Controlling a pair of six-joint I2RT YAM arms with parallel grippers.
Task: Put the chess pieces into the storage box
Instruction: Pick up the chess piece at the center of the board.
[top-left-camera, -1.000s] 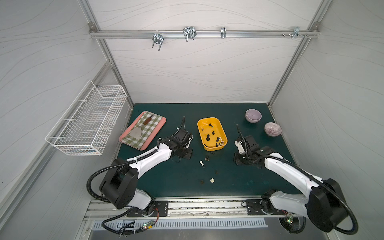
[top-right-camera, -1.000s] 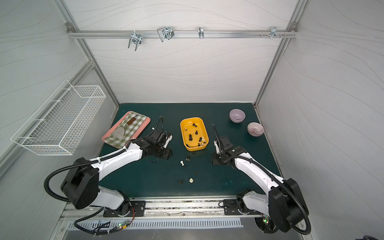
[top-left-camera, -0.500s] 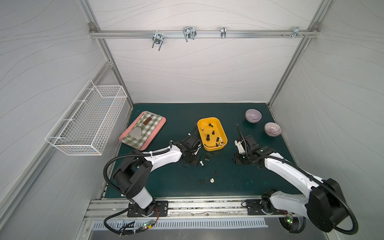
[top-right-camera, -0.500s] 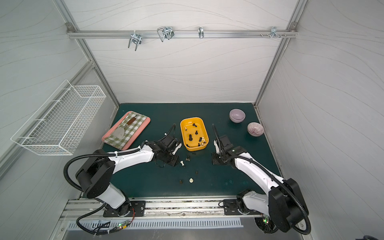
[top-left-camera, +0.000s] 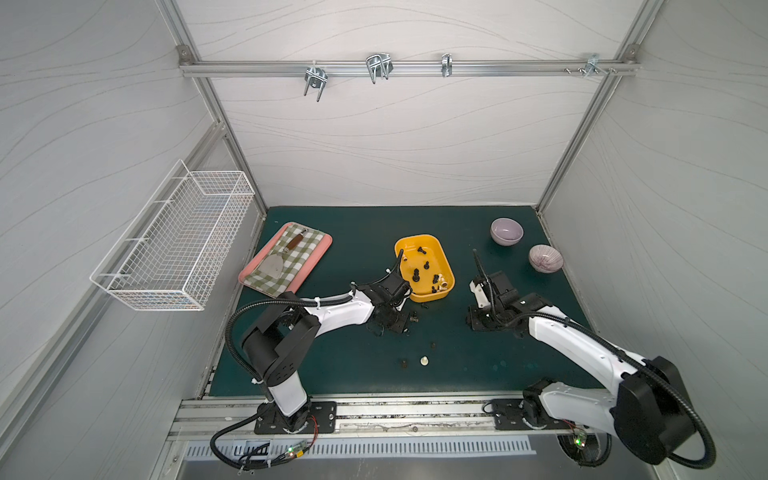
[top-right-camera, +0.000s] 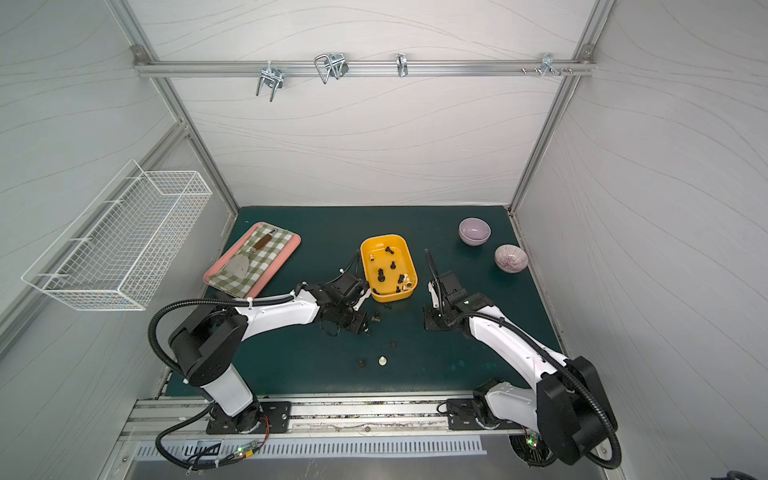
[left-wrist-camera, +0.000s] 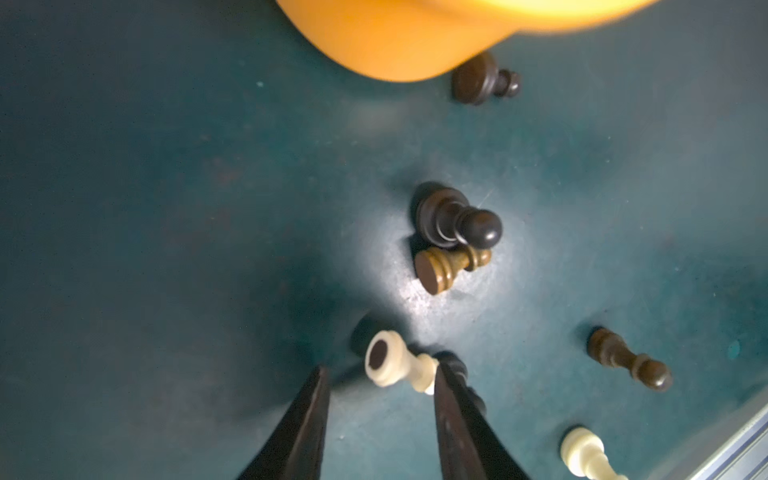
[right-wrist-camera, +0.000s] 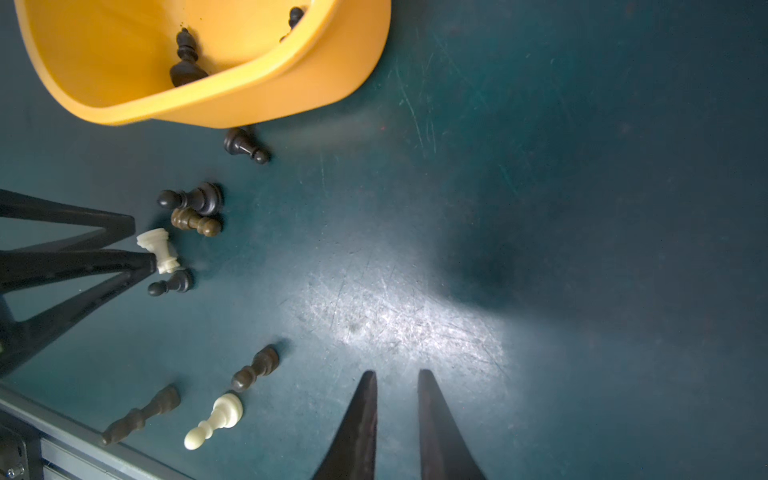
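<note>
- A shallow yellow plastic rectangular tub (top-right-camera: 362, 257) sits mid-table on the dark green mat (top-right-camera: 457, 345), with several black and a few cream chess pieces (top-right-camera: 380, 274) inside
- The left gripper (top-right-camera: 362, 326), on a white-and-black arm, is low over the mat just beside the tub's near left corner
- A small brown chess piece (top-right-camera: 376, 319) lies just past its tip, and a tiny dark piece (top-right-camera: 388, 306) lies by the tub's near wall
- Closer to the front lie a second brown piece (top-right-camera: 393, 344), a third brown piece (top-right-camera: 362, 364) and a cream-white piece (top-right-camera: 382, 360)
- The right gripper (top-right-camera: 430, 323) is down at the mat, right of the tub and apart from it
- A pink tray with a green-checked cloth (top-right-camera: 276, 266) holds a metal spatula with a brown handle (top-right-camera: 241, 266)
- A white wire basket (top-right-camera: 124, 245) hangs on the left wall
- A plain lilac bowl (top-right-camera: 474, 230) and a purple-striped white bowl (top-right-camera: 511, 257) stand far right
</note>
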